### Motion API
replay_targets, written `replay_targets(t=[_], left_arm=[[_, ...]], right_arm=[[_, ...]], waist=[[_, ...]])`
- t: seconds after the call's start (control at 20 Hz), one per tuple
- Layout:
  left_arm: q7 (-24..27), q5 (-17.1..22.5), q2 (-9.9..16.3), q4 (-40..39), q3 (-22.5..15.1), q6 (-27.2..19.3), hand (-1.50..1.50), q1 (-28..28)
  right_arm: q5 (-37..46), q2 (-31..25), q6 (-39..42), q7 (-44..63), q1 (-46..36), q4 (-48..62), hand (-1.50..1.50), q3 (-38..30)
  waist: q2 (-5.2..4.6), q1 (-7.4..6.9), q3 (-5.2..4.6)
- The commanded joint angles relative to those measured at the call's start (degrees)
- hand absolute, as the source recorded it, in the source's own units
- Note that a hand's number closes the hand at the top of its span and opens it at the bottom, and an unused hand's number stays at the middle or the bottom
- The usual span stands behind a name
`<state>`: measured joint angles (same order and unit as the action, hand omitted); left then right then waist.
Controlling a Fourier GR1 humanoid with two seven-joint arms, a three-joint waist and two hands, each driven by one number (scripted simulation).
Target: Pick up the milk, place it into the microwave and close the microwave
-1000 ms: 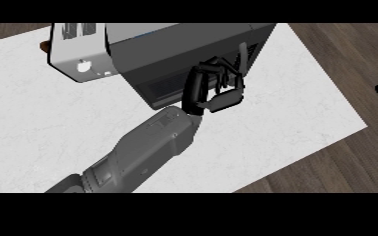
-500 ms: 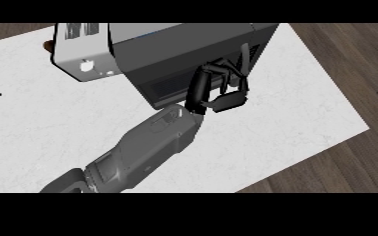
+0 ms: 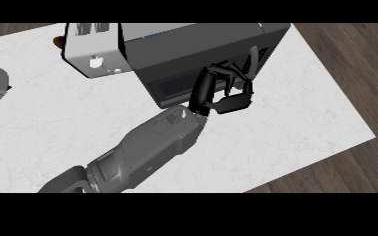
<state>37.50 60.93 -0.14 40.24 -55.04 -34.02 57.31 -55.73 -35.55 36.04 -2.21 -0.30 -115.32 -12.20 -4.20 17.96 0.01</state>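
Since a second ago the right hand [image 3: 221, 91] has barely shifted, fingers curled on nothing, pressed against the microwave [image 3: 193, 55] door just beyond it.

One microwave [image 3: 199, 50], one hand [image 3: 221, 91], something grey and rounded at the far left edge.

A single grey forearm [image 3: 151, 147] shows, boxy and faceted, with paler raised panels and dark seams along its upper face. It narrows to a black wrist just below the black hand [image 3: 221, 91], whose slim fingers are glossy.
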Motion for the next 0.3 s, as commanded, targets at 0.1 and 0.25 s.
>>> replay_targets(t=[0.1, 0.25], left_arm=[[-0.78, 3.71, 0.13, -8.66, 3.29, -2.10, -1.50, -3.27], [-0.55, 4.78, 0.13, -8.75, 3.00, -2.24, -1.50, -3.43]], right_arm=[[-1.58, -0.75, -0.95, 0.71, 1.39, -1.56, -1.50, -1.06], [-1.84, -1.14, -1.15, 1.29, 3.18, -2.55, -1.50, -1.62]], waist=[[-0.41, -2.39, -0.18], [0.12, -2.30, -0.15]])
